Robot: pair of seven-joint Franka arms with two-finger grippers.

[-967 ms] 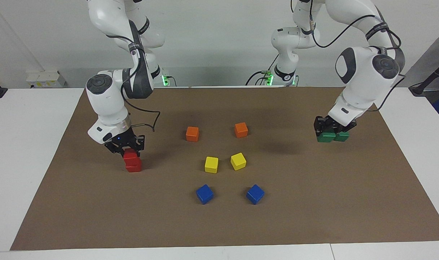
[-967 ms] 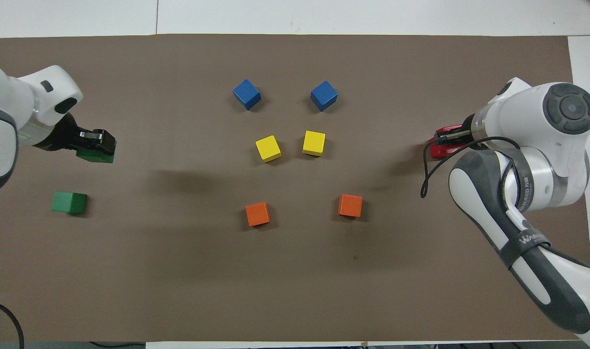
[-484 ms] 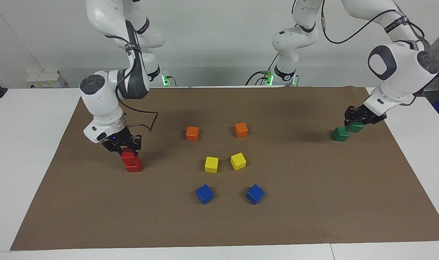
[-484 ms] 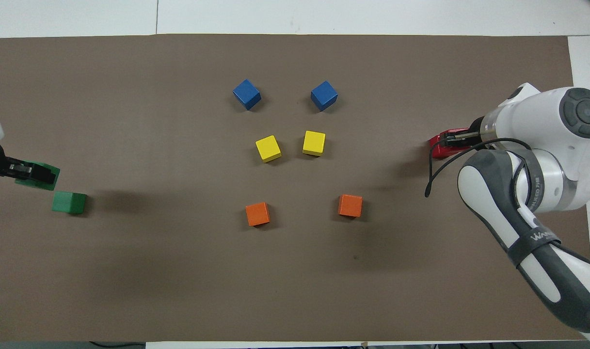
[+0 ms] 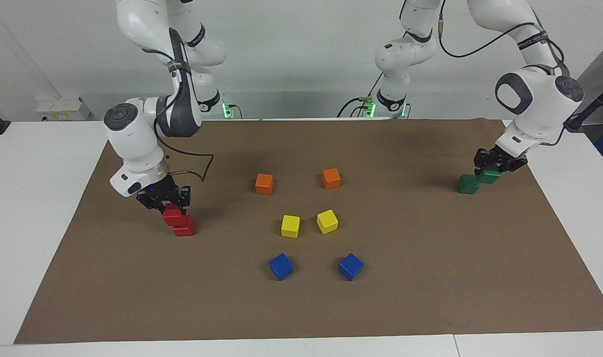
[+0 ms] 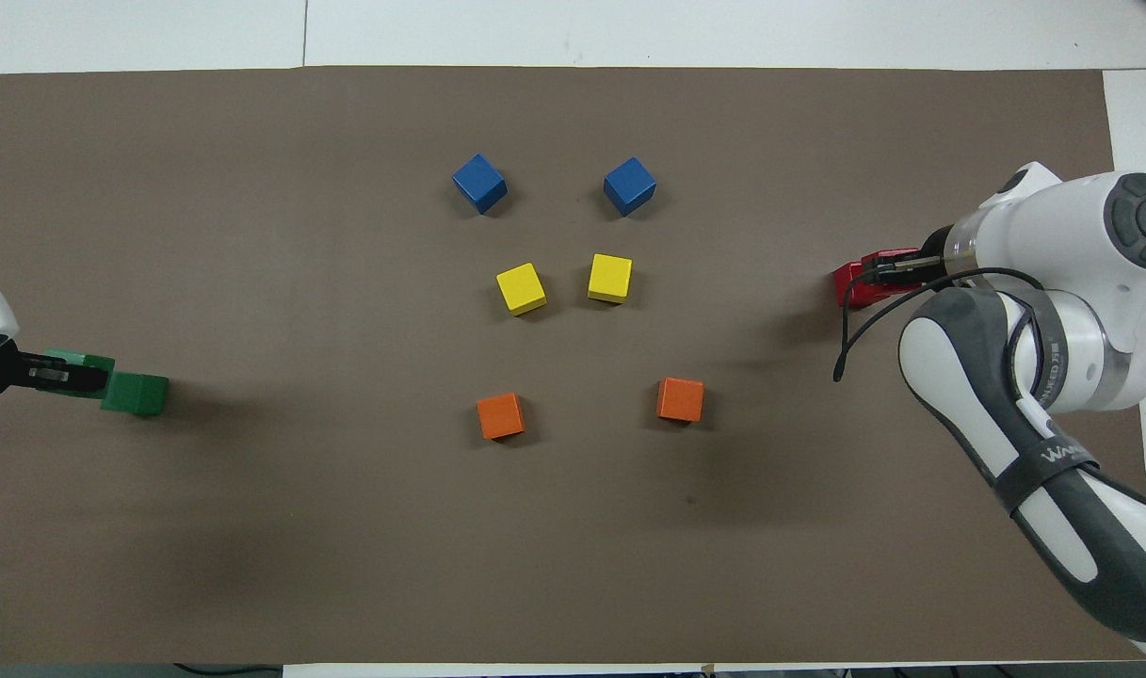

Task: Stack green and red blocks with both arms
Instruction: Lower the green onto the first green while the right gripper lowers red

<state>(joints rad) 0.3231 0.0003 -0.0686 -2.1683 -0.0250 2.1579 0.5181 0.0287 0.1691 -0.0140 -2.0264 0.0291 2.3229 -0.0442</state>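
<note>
We're gripping one red block (image 5: 171, 214) in the right gripper (image 5: 163, 202) over the second red block (image 5: 184, 227) near the right arm's table end; the left gripper (image 5: 495, 165) is clamping one green block (image 5: 489, 174) beside the second green block (image 5: 467, 184) near the left arm's edge.

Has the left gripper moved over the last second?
Yes. The left gripper, shut on a green cube, swung toward its own end of the table, passing the resting green cube.
</note>
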